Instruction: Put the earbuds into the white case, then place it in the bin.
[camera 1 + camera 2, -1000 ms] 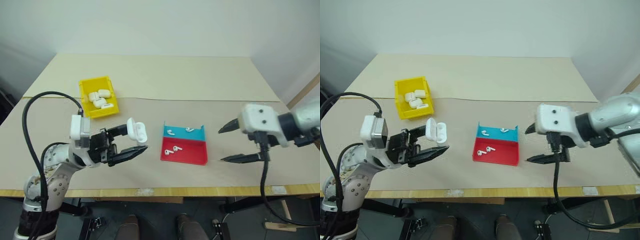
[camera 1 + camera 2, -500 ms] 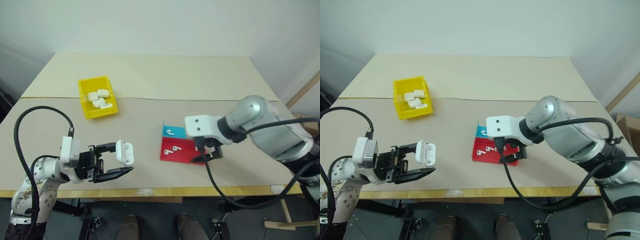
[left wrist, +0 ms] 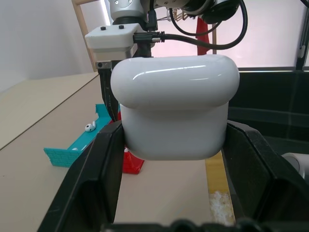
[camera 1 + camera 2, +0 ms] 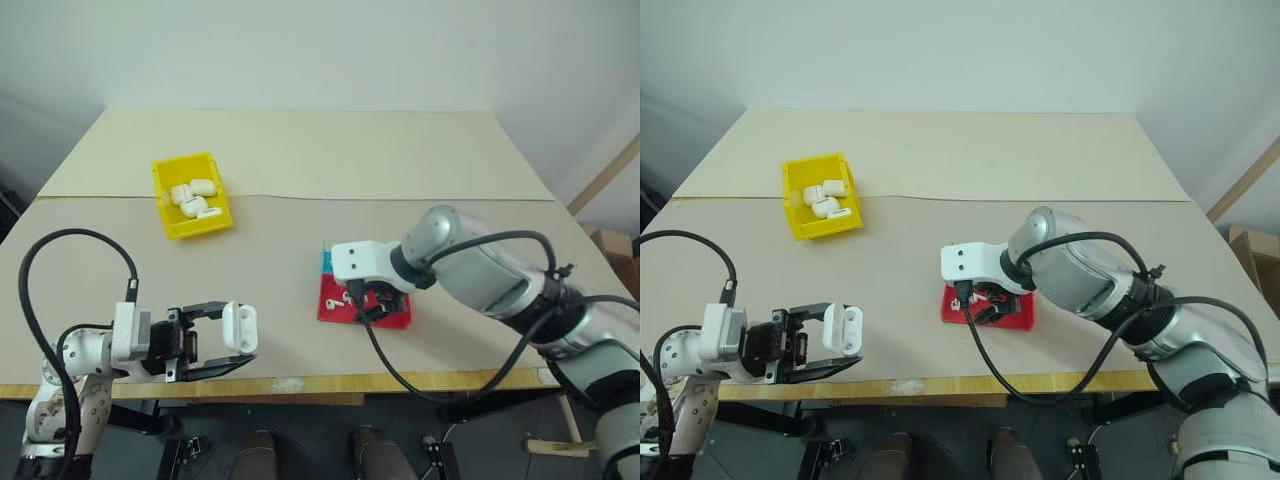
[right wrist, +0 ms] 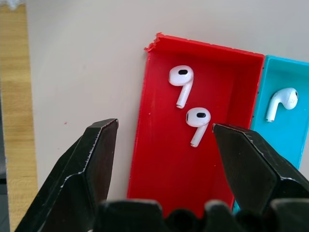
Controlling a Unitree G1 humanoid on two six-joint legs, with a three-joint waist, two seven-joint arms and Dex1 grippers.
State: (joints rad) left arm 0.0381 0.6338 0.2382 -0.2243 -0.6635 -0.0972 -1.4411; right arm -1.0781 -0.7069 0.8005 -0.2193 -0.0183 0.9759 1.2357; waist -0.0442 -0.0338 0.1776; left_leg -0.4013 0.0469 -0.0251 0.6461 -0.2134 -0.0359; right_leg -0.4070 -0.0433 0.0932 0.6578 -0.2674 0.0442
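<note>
Near left, just in from the table's (image 4: 420, 140) front edge: left gripper (image 4: 243, 340) level, pointing right, clamped on the white case (image 4: 240, 327). Case sits between the two black fingers (image 3: 104, 164), held clear of the tabletop, lid open.

Near centre-right: right gripper (image 5: 161, 145) angled down over the tray (image 4: 392, 317), jaws apart, nothing between them. In the right wrist view the two fingers straddle the red compartment (image 5: 159, 159). Two earbuds (image 5: 181, 82) lie loose on the red floor, stems pointing roughly the same way, close together but not touching. Neither fingertip touches them, as far as can be told.

The teal compartment (image 5: 285, 135) adjoins the red one on the far side. Two more earbuds lie in it.

The right arm's forearm and a black cable (image 4: 420, 375) pass over the tray in the head views, hiding much of it.

Far left: yellow bin (image 4: 190, 194) on the table, well apart from both grippers. Several white cases (image 4: 195, 196) piled inside it, touching one another; exact count hard to tell.

A seam line (image 4: 280, 197) runs left to right across the tabletop just past the bin's near end.
</note>
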